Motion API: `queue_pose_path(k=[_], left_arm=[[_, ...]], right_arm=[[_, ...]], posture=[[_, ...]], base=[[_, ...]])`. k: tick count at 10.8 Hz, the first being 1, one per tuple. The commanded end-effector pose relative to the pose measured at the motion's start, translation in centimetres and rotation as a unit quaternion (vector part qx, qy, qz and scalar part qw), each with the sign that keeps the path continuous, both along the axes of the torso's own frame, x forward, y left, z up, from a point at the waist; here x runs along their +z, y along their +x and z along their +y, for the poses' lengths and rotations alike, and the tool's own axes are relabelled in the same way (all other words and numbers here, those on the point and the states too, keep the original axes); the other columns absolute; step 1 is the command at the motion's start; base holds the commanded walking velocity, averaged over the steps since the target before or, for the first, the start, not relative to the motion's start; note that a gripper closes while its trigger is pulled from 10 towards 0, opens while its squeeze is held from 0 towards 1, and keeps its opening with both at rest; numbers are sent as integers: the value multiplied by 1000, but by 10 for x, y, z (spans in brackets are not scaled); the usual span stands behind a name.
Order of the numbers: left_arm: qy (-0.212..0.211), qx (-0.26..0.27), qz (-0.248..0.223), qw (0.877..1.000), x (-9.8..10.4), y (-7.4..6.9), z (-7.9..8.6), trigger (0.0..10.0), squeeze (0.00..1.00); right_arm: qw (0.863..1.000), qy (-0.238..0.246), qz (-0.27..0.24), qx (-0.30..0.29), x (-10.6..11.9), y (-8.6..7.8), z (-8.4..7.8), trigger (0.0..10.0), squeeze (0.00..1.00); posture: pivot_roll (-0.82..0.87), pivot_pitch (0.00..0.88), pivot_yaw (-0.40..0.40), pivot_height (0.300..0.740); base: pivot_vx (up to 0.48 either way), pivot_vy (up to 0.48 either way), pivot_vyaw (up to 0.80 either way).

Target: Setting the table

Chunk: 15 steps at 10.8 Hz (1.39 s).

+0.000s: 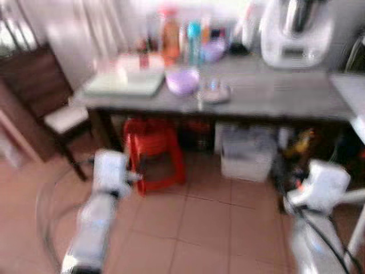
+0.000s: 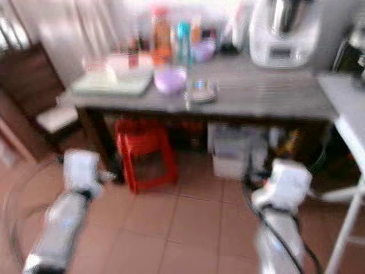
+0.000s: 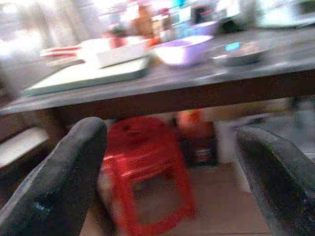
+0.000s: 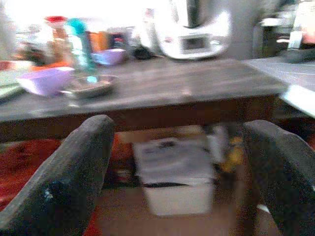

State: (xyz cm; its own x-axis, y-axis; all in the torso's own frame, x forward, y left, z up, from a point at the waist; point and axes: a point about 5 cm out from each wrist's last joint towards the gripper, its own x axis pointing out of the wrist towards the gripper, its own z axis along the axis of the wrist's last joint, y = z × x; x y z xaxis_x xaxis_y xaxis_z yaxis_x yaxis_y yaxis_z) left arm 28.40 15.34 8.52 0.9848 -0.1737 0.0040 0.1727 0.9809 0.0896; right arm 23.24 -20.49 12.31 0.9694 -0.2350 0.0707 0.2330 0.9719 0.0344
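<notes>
With both grippers spread empty (left gripper (image 3: 167, 162), right gripper (image 4: 177, 162)), you risk clipping the table (image 1: 274, 97) edge, probably, given blur.

The table (image 1: 274, 97) is standing ahead across bare floor tiles (image 1: 194, 228), and both arms are hanging short of its near edge. The right half of the tabletop is lying open from the near edge back to the white appliance (image 1: 296, 28) at the far edge. The left half is crowding up: a pale green board (image 1: 125, 83) is sitting at the left end, a purple bowl (image 1: 182, 80) and a small metal dish (image 1: 214, 91) just beside it, bottles (image 1: 179, 37) lining the far edge. Underneath, a red stool (image 1: 154, 154) and a white box (image 1: 248, 154) are blocking the gap, and a dark chair (image 1: 45, 108) is closing off the left end.
</notes>
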Motion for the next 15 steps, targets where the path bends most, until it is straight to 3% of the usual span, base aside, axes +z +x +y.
queue_pose_path(k=[1, 7, 15], left_arm=[[10, -3, -12, 1000, 8, 5, 4, 10000, 0], [-6, -24, -12, 1000, 10, 8, -6, 10000, 0], [-9, -31, -12, 999, 11, 12, -9, 10000, 0]], right_arm=[[1000, 6, -6, 8, 3, 3, 5, 10000, 0], [1000, 19, -6, 13, 3, 8, 9, 10000, 0], [1000, 14, -11, 23, 7, 14, 14, 10000, 0]], posture=[[-8, 0, 67, 740], [-2, 0, 74, 740], [-5, 0, 74, 740]], base=[[0, 0, -638], [0, 0, 0], [0, -284, 104]])
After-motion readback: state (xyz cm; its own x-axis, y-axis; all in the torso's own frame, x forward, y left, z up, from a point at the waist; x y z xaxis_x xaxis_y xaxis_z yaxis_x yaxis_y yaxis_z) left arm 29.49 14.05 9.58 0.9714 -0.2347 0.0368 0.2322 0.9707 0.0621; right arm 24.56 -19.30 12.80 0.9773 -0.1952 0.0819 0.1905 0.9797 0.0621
